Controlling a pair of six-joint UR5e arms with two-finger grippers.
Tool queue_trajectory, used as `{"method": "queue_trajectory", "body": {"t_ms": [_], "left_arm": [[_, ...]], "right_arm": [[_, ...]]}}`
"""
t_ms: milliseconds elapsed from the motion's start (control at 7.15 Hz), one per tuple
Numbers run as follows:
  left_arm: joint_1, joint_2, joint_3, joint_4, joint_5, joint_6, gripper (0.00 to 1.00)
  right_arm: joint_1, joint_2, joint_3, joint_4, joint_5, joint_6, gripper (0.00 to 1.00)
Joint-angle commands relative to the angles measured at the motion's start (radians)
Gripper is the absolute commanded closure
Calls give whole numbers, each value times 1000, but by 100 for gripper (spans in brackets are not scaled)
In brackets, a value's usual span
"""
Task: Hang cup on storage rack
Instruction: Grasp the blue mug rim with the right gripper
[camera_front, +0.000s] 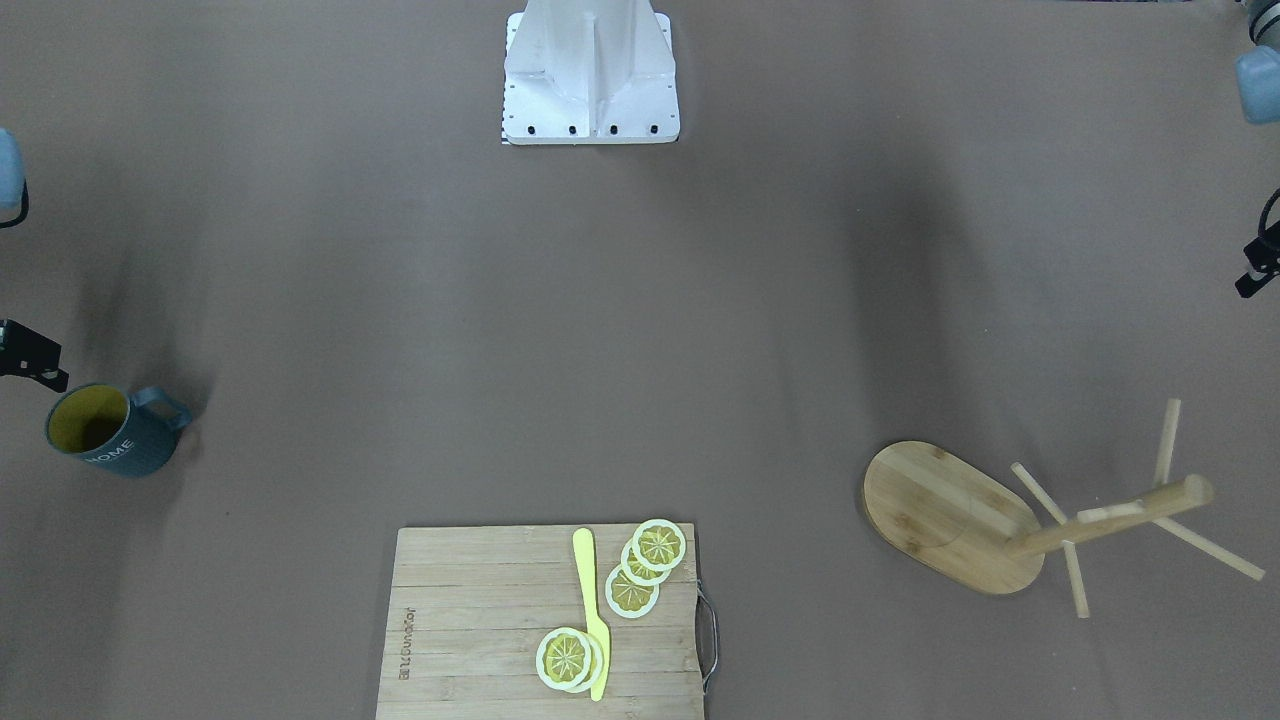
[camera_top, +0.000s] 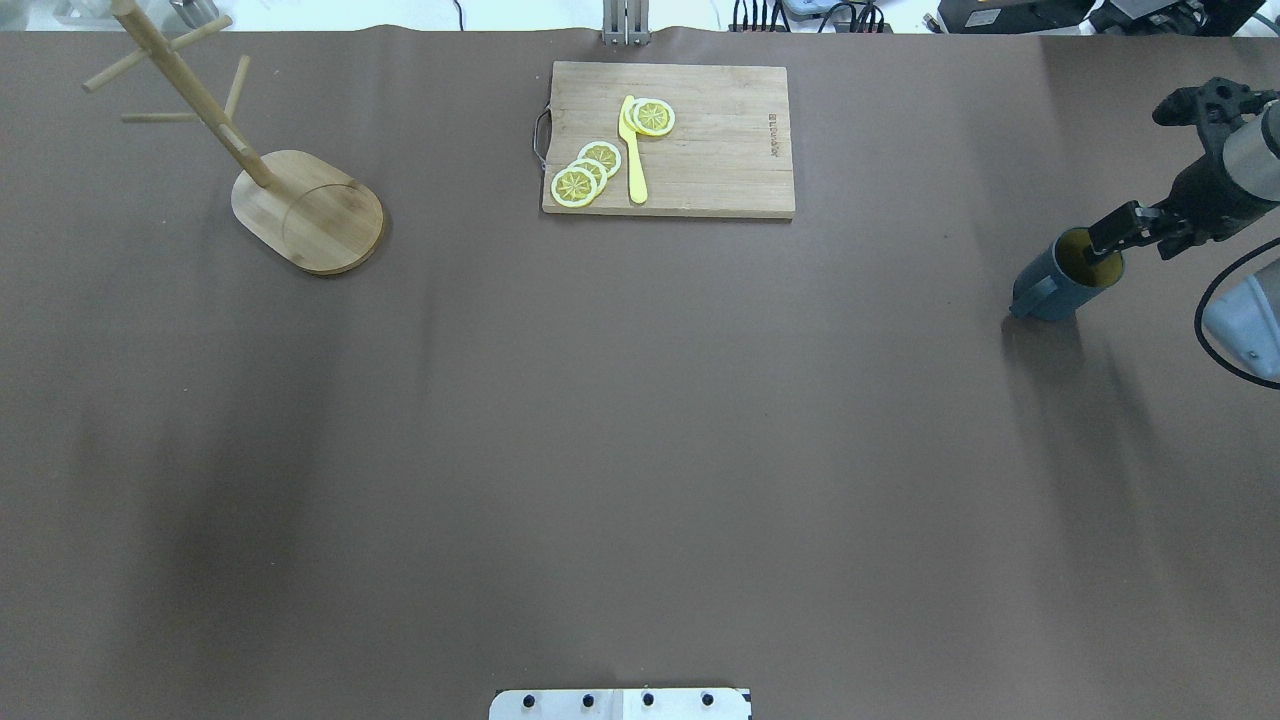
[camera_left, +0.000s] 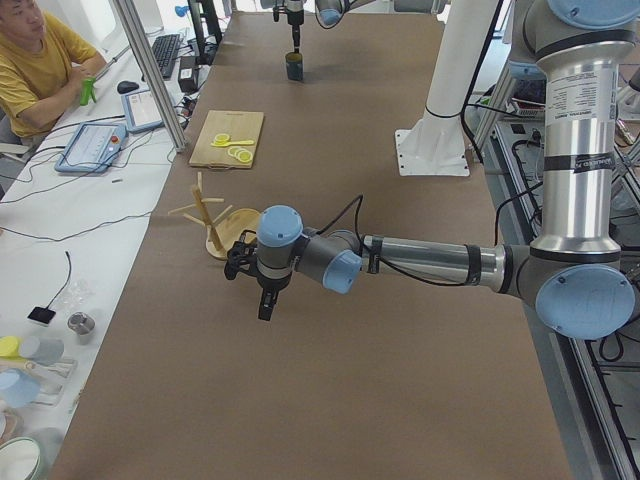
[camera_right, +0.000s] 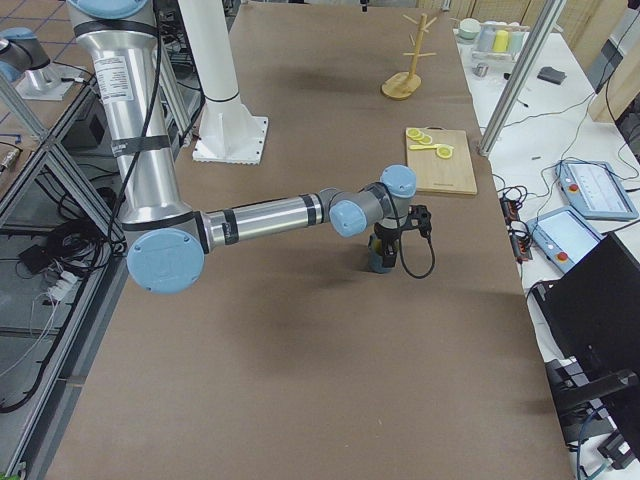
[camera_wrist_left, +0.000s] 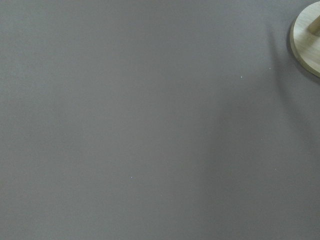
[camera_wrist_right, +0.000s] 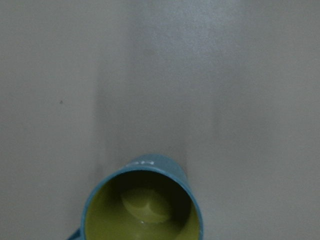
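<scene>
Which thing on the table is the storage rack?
From the cutting board at the top middle of the overhead view, look left. The storage rack stands there: oval bamboo base, upright post, thin angled pegs, unlike the flat board.

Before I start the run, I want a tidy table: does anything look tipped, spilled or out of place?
Nothing stands out. The cup sits upright, the storage rack stands on its base, and the lemon slices and knife lie flat on the cutting board.
</scene>
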Motion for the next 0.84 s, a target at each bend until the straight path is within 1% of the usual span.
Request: {"method": "queue_trajectory", "body": {"t_ms": [0, 140, 280, 420, 559, 699], "left_arm": [[0, -2, -5, -4, -4, -57, 2], [0, -2, -5, -19, -4, -63, 2], [0, -3, -5, -19, -4, -63, 2], [0, -5, -5, -19, -2, -63, 2], [0, -6, -5, -19, -1, -63, 2], [0, -6, -5, -19, -2, -63, 2]], "right_arm": [[-13, 38, -60, 0, -3, 34, 2], [-13, 38, -69, 0, -6, 33, 6], [-12, 37, -73, 0, -6, 36, 12], [-13, 49, -93, 0, -10, 38, 29], [-13, 52, -112, 2, -14, 38, 51], [-12, 52, -113, 0, -14, 38, 87]]}}
